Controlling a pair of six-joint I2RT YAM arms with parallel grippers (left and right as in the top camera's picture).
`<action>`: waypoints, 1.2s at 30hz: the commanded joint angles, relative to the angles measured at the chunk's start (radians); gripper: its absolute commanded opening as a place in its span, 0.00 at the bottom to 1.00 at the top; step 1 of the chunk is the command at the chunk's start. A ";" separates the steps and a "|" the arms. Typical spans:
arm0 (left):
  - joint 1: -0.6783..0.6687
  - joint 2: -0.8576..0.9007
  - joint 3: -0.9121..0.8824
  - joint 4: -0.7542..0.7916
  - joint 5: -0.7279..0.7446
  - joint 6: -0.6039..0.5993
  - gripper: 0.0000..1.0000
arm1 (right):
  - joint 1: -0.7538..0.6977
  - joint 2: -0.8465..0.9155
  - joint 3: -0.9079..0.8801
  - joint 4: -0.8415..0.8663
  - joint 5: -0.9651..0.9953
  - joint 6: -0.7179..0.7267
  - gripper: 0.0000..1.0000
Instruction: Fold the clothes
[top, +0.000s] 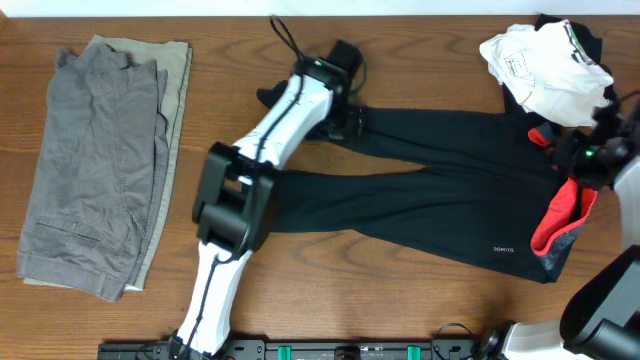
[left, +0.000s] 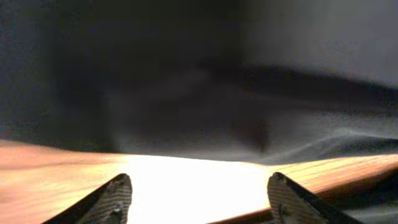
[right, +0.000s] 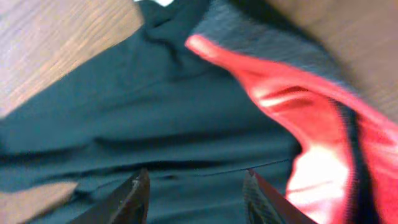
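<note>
Black leggings (top: 420, 170) lie spread across the table's middle, legs pointing left, waist at the right with a coral-red and grey waistband (top: 562, 218) and a tiny white logo (top: 503, 250). My left gripper (top: 345, 122) is partway along the upper leg; in the left wrist view it is open (left: 199, 193) over bright wood, with dark cloth (left: 186, 93) just beyond the fingertips. My right gripper (top: 578, 160) hovers at the waist; in the right wrist view it is open (right: 196, 193) just above black fabric (right: 124, 118), the red band (right: 298, 106) to its right.
Folded grey shorts or trousers (top: 100, 165) lie at the left. A crumpled white and black garment (top: 550, 60) sits at the back right, next to the waist. A black cable (top: 288, 40) runs by the left arm at the back.
</note>
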 joint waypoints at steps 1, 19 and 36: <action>0.027 -0.075 0.015 0.016 -0.129 0.061 0.77 | 0.080 -0.008 0.013 -0.003 -0.018 -0.038 0.49; 0.328 -0.031 0.014 0.232 -0.093 0.166 0.61 | 0.365 -0.008 0.013 0.069 -0.021 -0.073 0.52; 0.328 0.069 0.013 0.230 -0.072 0.179 0.13 | 0.382 -0.008 0.013 0.053 -0.024 -0.070 0.53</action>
